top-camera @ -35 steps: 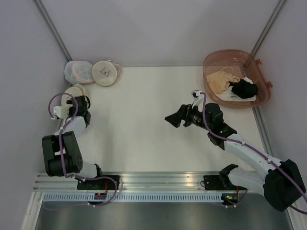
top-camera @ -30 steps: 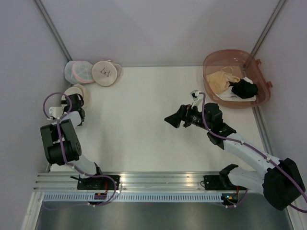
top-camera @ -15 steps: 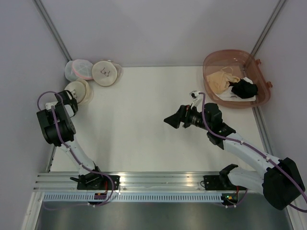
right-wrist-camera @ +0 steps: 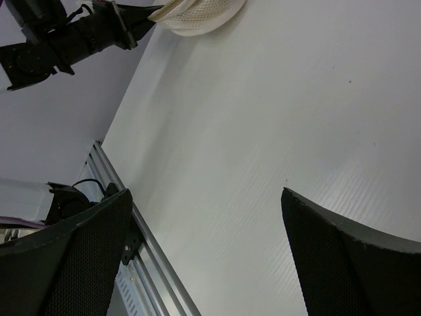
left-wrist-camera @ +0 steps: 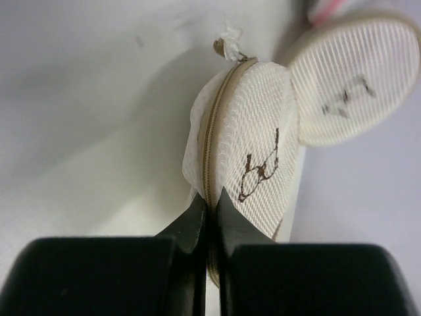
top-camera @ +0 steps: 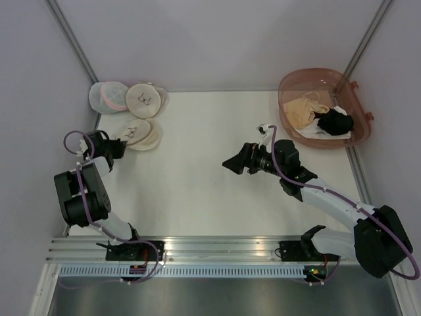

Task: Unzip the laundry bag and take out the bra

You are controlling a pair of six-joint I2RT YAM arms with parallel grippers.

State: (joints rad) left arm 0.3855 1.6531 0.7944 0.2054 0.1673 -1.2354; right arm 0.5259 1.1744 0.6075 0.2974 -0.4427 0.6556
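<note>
laundry bag: cream mesh disc with a black bra drawing, seen at the far left of the bench, close to its left edge
zipper: runs along the bag's rim, seen edge-on in the left wrist view; pull tab at the end away from the jaws
left gripper: jaws closed almost fully, the bag's zippered rim pinched between them
second cream bag: just beyond the held bag, same drawing
pink-trimmed white bag: back-left corner, touching the second cream bag
right gripper: over mid-bench, jaws spread wide, nothing held, well apart from the bags
tub: translucent pink, far right; beige garment and black garment inside
</note>
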